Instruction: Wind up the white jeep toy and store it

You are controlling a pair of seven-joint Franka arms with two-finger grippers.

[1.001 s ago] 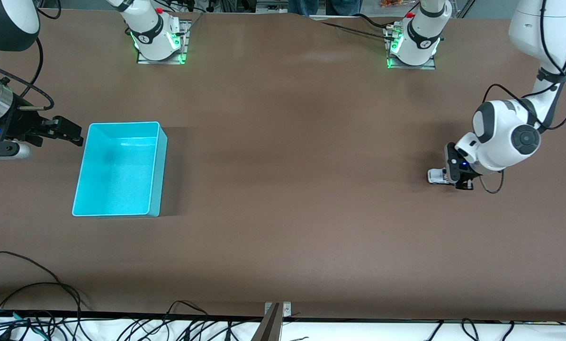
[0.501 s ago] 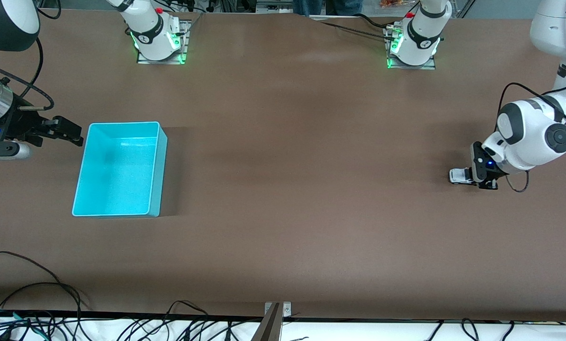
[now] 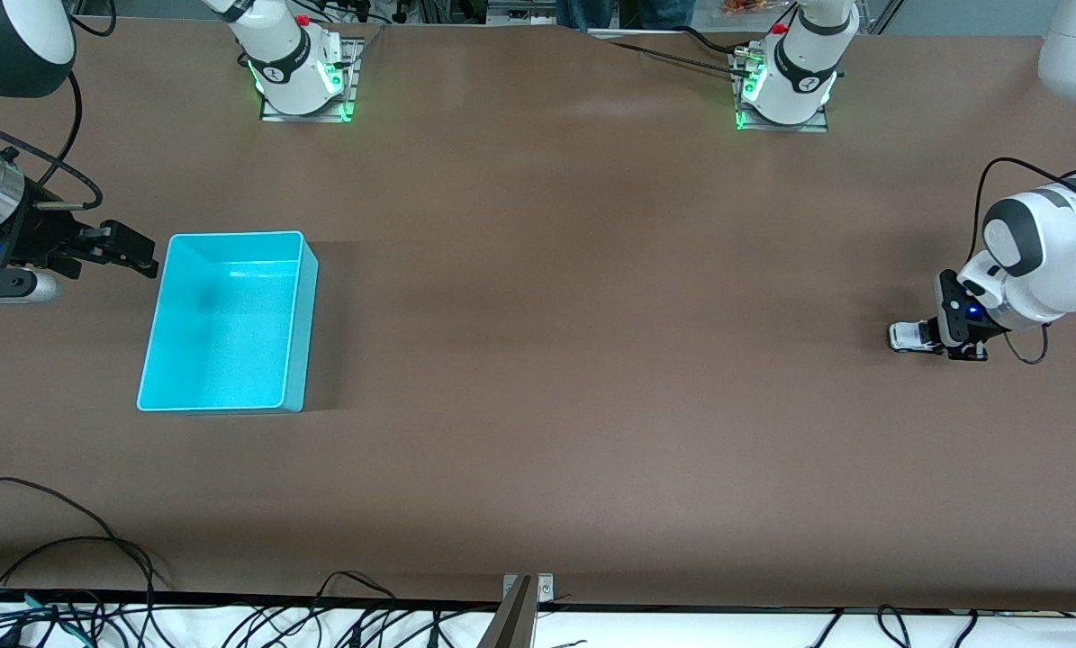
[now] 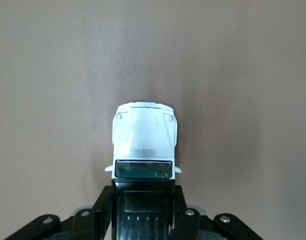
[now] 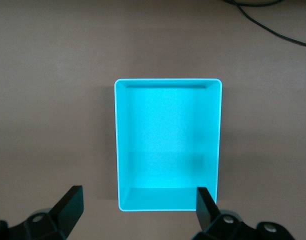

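The white jeep toy rests on the brown table at the left arm's end, its white hood pointing away from the wrist. My left gripper is shut on the jeep's black rear section, one finger pressed against each side. The cyan bin stands at the right arm's end with nothing in it. My right gripper hangs beside the bin's outer wall, open, its fingers spread narrower than the bin below them.
Two arm bases with green lights stand along the table's edge farthest from the front camera. Loose black cables lie at the nearest edge. A metal bracket sits mid-edge there.
The left gripper has dragged the jeep along the table toward the left arm's end, away from the bin. The right arm has not moved.
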